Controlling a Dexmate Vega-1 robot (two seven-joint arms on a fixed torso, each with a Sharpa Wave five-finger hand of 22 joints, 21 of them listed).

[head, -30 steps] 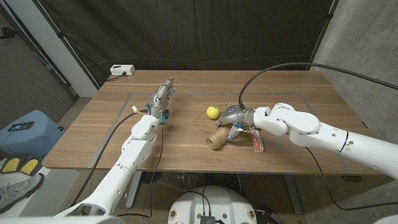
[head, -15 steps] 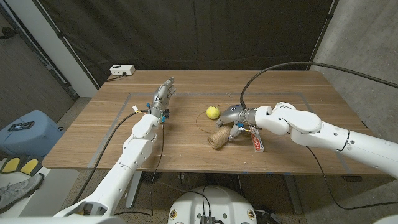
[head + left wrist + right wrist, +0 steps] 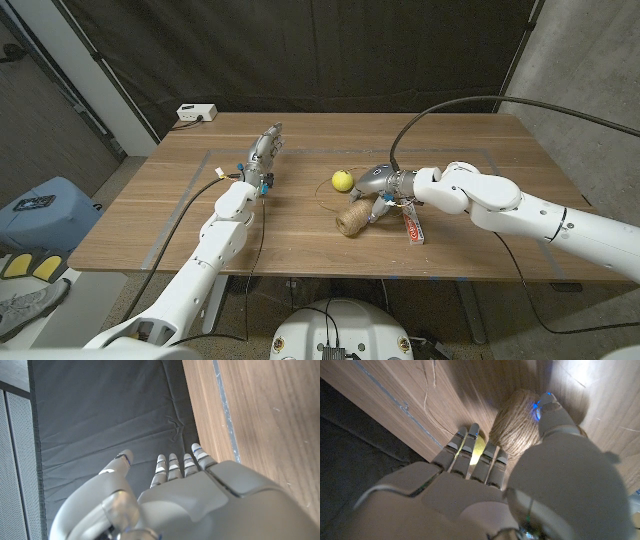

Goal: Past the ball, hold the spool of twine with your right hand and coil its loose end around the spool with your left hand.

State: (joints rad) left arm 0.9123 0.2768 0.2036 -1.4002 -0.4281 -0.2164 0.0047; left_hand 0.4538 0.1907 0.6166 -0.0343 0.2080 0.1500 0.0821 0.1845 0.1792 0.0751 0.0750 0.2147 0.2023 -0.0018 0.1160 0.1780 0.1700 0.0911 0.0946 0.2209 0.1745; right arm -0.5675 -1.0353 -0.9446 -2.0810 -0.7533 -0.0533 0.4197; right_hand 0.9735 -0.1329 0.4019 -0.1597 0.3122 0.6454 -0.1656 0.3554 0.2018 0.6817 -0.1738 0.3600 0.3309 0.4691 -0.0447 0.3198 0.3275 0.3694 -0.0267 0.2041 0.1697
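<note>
- The spool of twine (image 3: 350, 221) is lying on its side on the wooden desk (image 3: 150, 215), a little right of the middle, and it is just near of the yellow ball (image 3: 342, 180).
- A thin loose end of twine (image 3: 326, 200) is curving on the desk between the ball and the spool, on their left side.
- The right hand (image 3: 378, 186) is reaching in from the right and is sitting just beside the spool, at its far right end; in the head view I cannot tell if the fingers are closing around it.
- In the right wrist view, the thumb (image 3: 551, 412) is lying over the spool (image 3: 516, 422) and the fingers (image 3: 465, 450) are pointing past its other side, toward the ball (image 3: 476, 449), so the spool is sitting between them. A firm grip is not sure from this picture.
- The left hand (image 3: 262, 152) is held above the desk, a little left of the middle, well apart from the spool, with its fingers straight and close together, holding nothing.
- In the left wrist view, the left hand (image 3: 190, 500) is showing the same: the fingers (image 3: 175, 465) are extended side by side and the thumb is a little apart.
- A small red and white packet (image 3: 414, 229) is lying on the desk just near of the right wrist.
- A white box (image 3: 197, 113) is sitting at the far left corner of the desk.
</note>
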